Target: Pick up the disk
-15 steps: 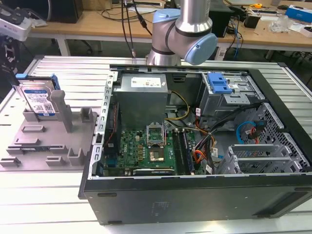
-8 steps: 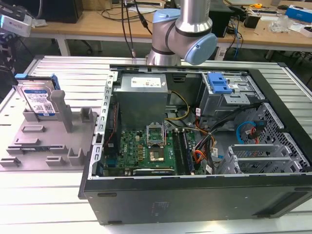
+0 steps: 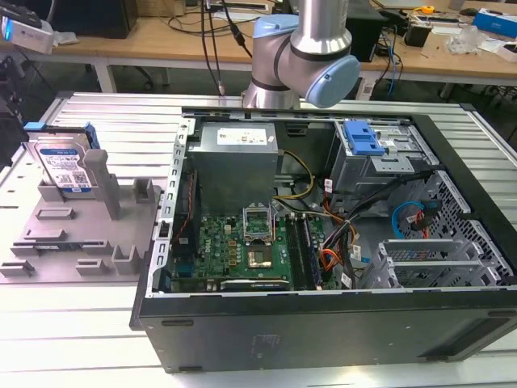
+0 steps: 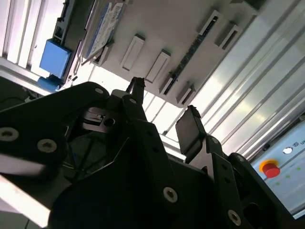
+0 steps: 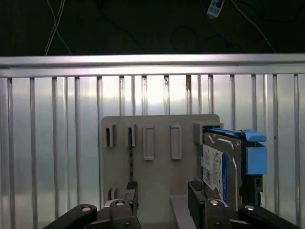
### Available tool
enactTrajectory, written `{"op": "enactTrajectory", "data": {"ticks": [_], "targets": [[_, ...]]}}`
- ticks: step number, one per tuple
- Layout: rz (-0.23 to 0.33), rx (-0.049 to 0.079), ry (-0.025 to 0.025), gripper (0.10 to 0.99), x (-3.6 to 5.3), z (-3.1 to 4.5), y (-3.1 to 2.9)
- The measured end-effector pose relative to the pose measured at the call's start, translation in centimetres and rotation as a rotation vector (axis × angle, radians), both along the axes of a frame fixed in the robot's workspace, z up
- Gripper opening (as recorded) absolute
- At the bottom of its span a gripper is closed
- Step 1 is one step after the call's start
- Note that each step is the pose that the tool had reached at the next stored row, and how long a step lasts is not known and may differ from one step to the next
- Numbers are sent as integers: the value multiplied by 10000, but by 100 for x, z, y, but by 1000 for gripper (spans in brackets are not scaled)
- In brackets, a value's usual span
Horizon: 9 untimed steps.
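Wooden desks strewn with cables stand behind the ribbed aluminium table.

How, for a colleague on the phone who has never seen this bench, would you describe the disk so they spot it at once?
Beside the open computer case, on the exterior view's left, lies a grey tray with slots. The disk stands on edge at its far corner, next to a tall grey post. It alone there is silver, with a white-and-blue label and blue side rails.

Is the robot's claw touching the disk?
Apart. In the second wrist view the open gripper hangs clear of the disk, with part of the grey holder between them.
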<state>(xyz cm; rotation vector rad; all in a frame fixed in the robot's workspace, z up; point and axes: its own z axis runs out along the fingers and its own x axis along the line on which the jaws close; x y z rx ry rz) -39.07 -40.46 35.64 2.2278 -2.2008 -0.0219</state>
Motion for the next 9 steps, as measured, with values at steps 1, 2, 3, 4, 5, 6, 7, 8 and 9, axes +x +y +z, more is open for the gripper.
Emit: {"op": "enactTrajectory", "data": {"ticks": [1, 2, 3, 4, 5, 6, 7, 8, 9], "targets": [[109, 0, -2, 541, 1, 0, 0], [115, 0, -1, 541, 0, 0, 0], [116, 0, -1, 541, 0, 0, 0], [115, 0, -2, 541, 0, 0, 2], [103, -1, -2, 541, -1, 0, 31], [96, -1, -1, 541, -1, 0, 49], [89, -1, -1, 541, -5, 0, 86], [87, 0, -2, 541, -11, -1, 119], [85, -1, -2, 541, -25, -1, 174]]}}
